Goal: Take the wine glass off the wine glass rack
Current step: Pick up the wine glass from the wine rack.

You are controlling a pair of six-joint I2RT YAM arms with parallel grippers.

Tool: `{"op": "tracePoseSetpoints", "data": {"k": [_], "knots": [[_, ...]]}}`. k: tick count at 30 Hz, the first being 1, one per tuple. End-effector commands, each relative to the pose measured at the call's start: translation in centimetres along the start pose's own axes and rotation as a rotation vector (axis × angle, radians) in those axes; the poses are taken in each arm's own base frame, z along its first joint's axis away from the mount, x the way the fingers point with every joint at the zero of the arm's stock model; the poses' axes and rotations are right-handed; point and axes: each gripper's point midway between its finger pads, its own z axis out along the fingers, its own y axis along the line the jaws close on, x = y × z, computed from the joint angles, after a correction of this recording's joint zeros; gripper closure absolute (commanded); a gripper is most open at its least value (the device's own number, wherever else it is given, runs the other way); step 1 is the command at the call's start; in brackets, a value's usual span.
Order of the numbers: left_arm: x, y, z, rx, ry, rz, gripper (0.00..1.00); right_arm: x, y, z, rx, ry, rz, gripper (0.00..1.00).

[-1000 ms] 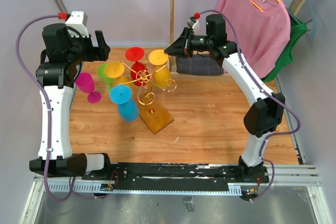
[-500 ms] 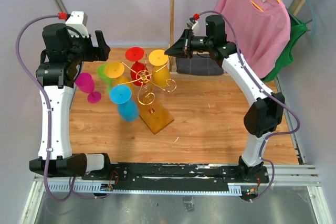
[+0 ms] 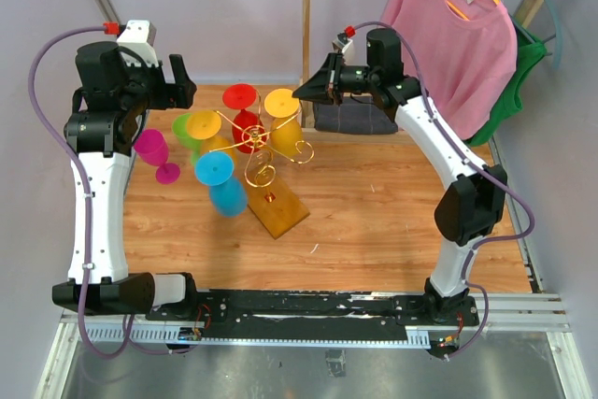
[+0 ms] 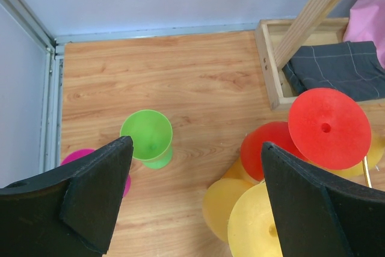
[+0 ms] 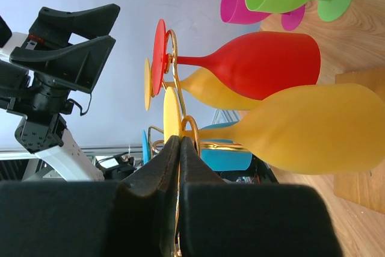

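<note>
The gold wire wine glass rack (image 3: 263, 167) stands mid-table on its wooden base (image 3: 280, 212). Red, yellow, blue and orange-yellow glasses hang from it upside down. My right gripper (image 3: 304, 91) is at the rack's far right side, level with the glass feet. It is shut on the thin foot (image 5: 171, 112) of the orange-yellow wine glass (image 5: 313, 130), whose stem sits in a gold loop (image 5: 191, 126). My left gripper (image 3: 179, 81) hovers open and holds nothing, high over the rack's far left side. Between its fingers (image 4: 96, 200) the table and a yellow foot (image 4: 258, 221) show.
A green glass (image 3: 184, 128) and a magenta glass (image 3: 154, 149) stand on the table left of the rack. A dark folded cloth (image 3: 350, 117) lies in a wooden tray (image 4: 267, 58) at the back. A pink shirt (image 3: 458, 35) and a green garment (image 3: 509, 91) hang at the right.
My right gripper's jaws have closed from a small gap to shut on the glass foot. Neither arm has moved noticeably.
</note>
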Motion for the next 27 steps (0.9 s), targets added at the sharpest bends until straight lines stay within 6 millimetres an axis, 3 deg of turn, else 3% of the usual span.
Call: {"op": "tracePoseSetpoints", "data": {"k": [1, 14, 27], "knots": [[-0.7, -0.1, -0.1, 0.004, -0.019, 0.018, 0.08, 1.2, 2.7, -1.1, -0.051, 0.013, -0.042, 0.99], [-0.8, -0.2, 0.1, 0.009, -0.019, 0.012, 0.08, 1.6, 3.1, -2.5, -0.054, -0.006, -0.045, 0.99], [-1.0, -0.3, -0.3, 0.009, -0.026, 0.013, 0.08, 0.5, 3.9, -2.9, -0.086, -0.055, -0.035, 0.99]]}}
